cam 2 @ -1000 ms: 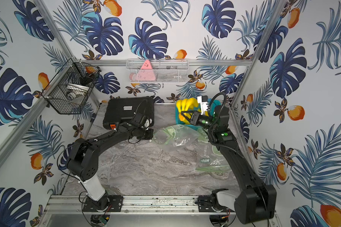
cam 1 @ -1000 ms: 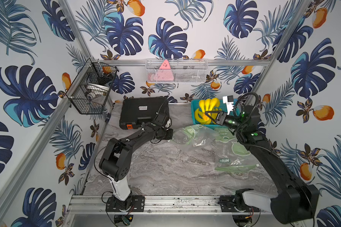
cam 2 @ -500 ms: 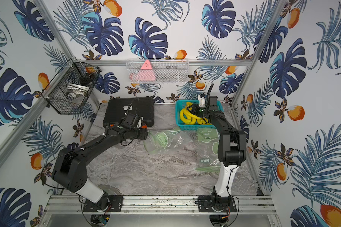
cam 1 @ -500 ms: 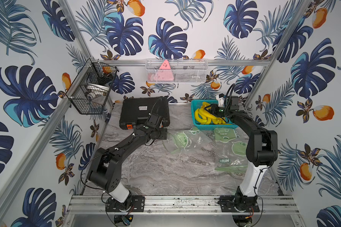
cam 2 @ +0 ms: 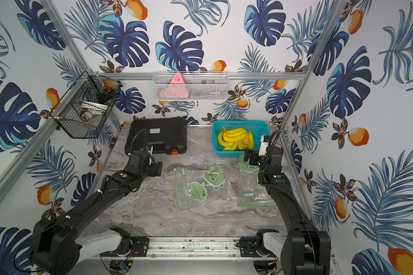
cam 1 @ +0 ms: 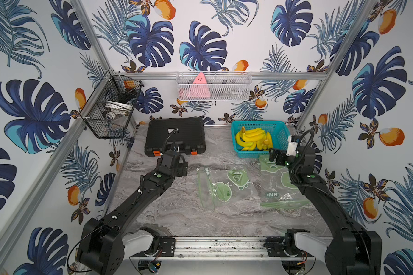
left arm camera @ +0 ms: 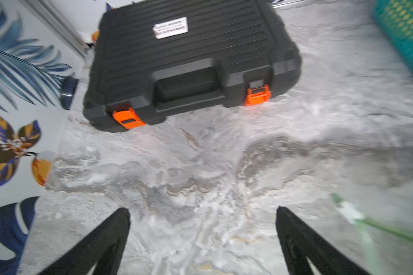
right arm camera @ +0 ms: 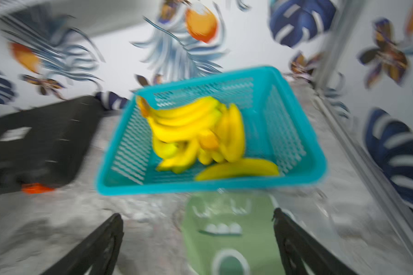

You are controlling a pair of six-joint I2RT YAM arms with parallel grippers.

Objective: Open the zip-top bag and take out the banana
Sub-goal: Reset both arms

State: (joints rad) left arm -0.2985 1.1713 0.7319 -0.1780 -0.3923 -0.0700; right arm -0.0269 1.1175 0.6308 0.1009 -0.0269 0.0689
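A clear zip-top bag (cam 1: pixel 222 188) (cam 2: pixel 197 188) with green monster prints lies flat in the middle of the marble table; nothing yellow shows inside it. A second such bag (cam 1: pixel 278 188) (right arm camera: pixel 227 228) lies at the right, partly under my right arm. Yellow bananas (cam 1: pixel 252 140) (cam 2: pixel 235 139) (right arm camera: pixel 193 133) lie heaped in a teal basket (cam 1: pixel 258 122) (right arm camera: pixel 224 185). My left gripper (cam 1: pixel 183 166) (left arm camera: pixel 202 212) is open over bare table, left of the middle bag. My right gripper (cam 1: pixel 273 154) (right arm camera: pixel 197 215) is open and empty, just in front of the basket, above the right bag.
A black case (cam 1: pixel 174 133) (left arm camera: pixel 188 59) with orange latches sits at the back left, close behind my left gripper. A black wire basket (cam 1: pixel 110 112) hangs on the left wall and a white mesh basket (cam 1: pixel 214 85) on the back wall.
My right gripper opened, let go of the banana it held over the basket, and drew back. My left gripper opened, released the bag's edge and moved left; the bag settled flat.
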